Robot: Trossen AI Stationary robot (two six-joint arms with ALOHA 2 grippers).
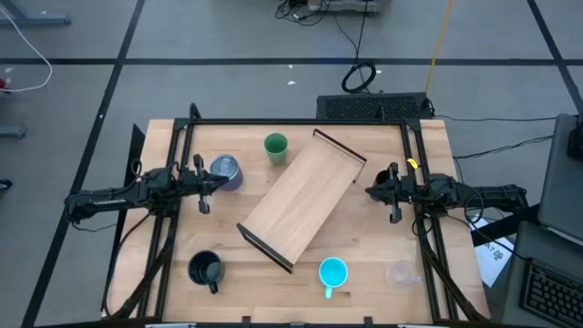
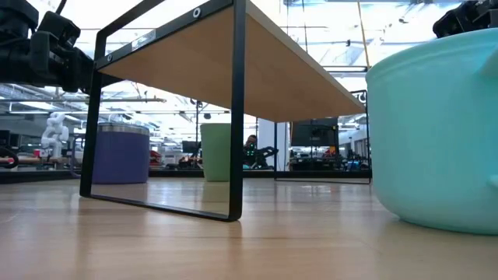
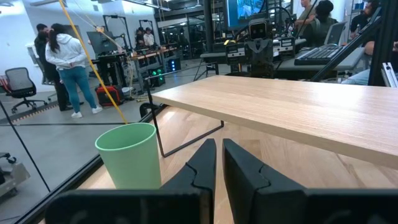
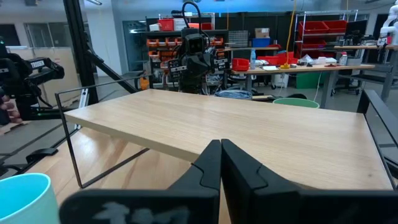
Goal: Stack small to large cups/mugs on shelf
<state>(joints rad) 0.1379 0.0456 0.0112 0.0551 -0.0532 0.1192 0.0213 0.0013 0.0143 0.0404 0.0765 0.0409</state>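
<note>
The shelf (image 1: pixel 302 199) stands slantwise mid-table — no cup on it. Left gripper (image 1: pixel 206 180), fingers together, hangs beside the purple mug (image 1: pixel 225 171); right gripper (image 1: pixel 372 190), fingers together too, holds nothing.

Robotics lab: workbenches (image 4: pixel 305 65), red parts bins (image 4: pixel 323 28).

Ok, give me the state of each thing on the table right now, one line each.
Shelf: standing on its brackets, angled across the table, nothing on it.
Green cup: upright on the table.
Purple mug: upright, beside the left gripper.
Black mug: upright, untouched.
Cyan mug: upright, untouched.
Clear cup: on the table, hard to see.
Left gripper: shut, empty.
Right gripper: shut, empty.
</note>
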